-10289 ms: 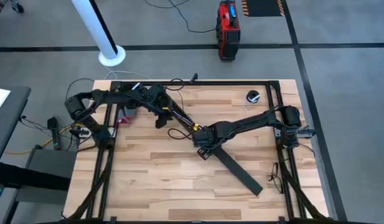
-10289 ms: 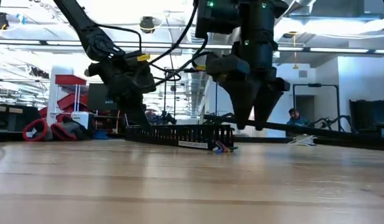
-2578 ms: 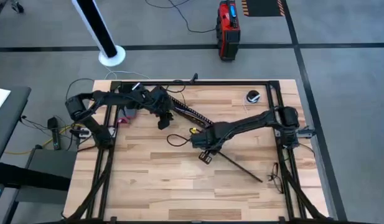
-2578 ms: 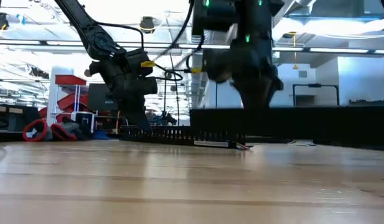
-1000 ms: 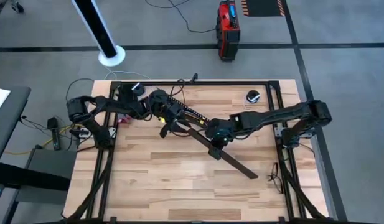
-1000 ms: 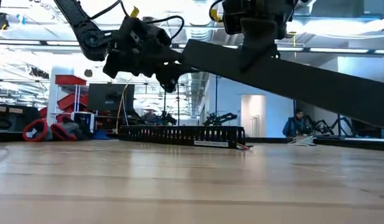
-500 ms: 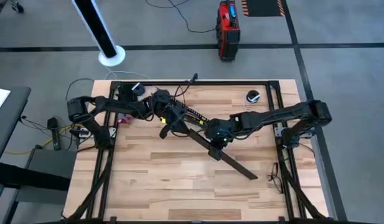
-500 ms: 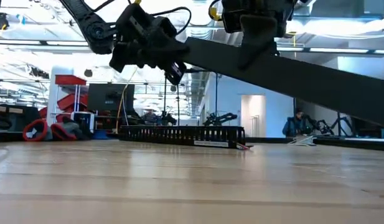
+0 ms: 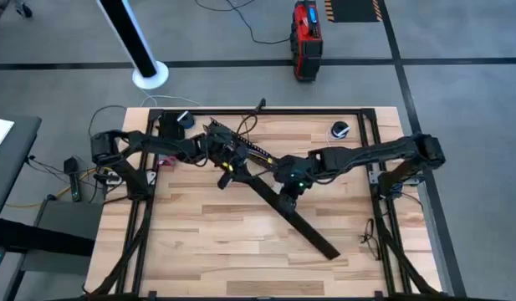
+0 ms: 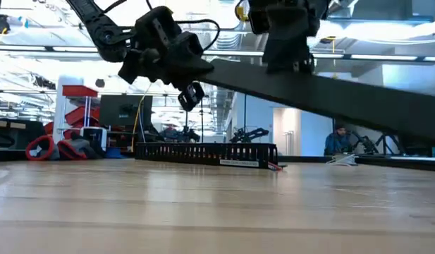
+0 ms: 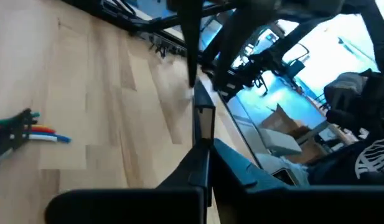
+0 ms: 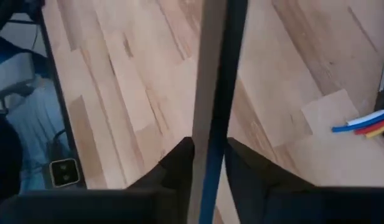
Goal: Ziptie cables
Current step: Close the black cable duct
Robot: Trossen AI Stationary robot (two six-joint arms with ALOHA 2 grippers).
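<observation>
Toward the left rear of the tabletop point(image 9: 199, 226), the left gripper point(image 9: 227, 171) is hanging above the wood with its fingers clamped on one end of a long flat black strip point(image 9: 303, 221). Just right of it, near the middle of the tabletop, the right gripper point(image 9: 289, 189) is pinching the same strip further along — both wrist views show the strip's edge pressed between the dark fingers. The strip is hanging clear of the wood, sloping down toward the front right corner.

The cables point(image 10: 273, 166) are lying in the slotted black channel point(image 10: 206, 152) near the rear edge, with their red, yellow, white and blue ends poking out of one end point(image 11: 45, 134).

The cables look light, thin and floppy — they would probably sag and splay if lifted by one end, so the likeliest good hold is across the whole bundle just beyond the channel, pinched gently so that no wire slips out.

The channel seems to carry a pale label, too small to read; no other writing is legible.
</observation>
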